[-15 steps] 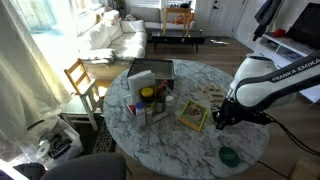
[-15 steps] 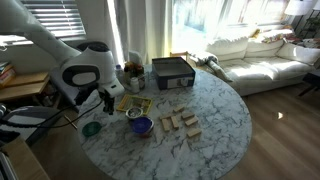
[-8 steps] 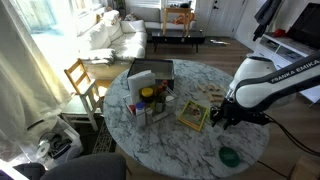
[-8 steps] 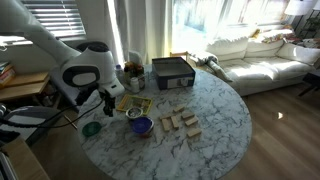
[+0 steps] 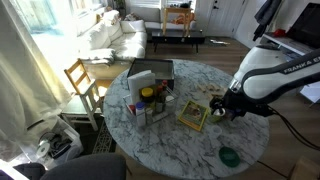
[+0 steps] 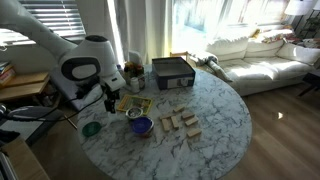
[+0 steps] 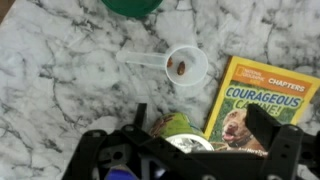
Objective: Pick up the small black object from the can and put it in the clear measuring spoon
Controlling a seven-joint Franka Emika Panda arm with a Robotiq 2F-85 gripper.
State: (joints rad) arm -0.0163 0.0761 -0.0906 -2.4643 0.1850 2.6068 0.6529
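Observation:
In the wrist view the clear measuring spoon lies on the marble with two small dark objects in its bowl. My gripper is open, its dark fingers spread wide above the can, a short tin with a green label and a silvery top. Nothing is held between the jaws. The spoon lies just beyond the fingertips, apart from them. In both exterior views the gripper hangs over the table's edge area beside the yellow book; in the first the can shows just under it.
The yellow book lies right of the spoon and a flat green lid beyond it. A blue cup, wooden blocks, a grey box and jars stand on the round marble table.
The gripper's jaws have spread from nearly shut to wide open, and the arm has lifted slightly above the table.

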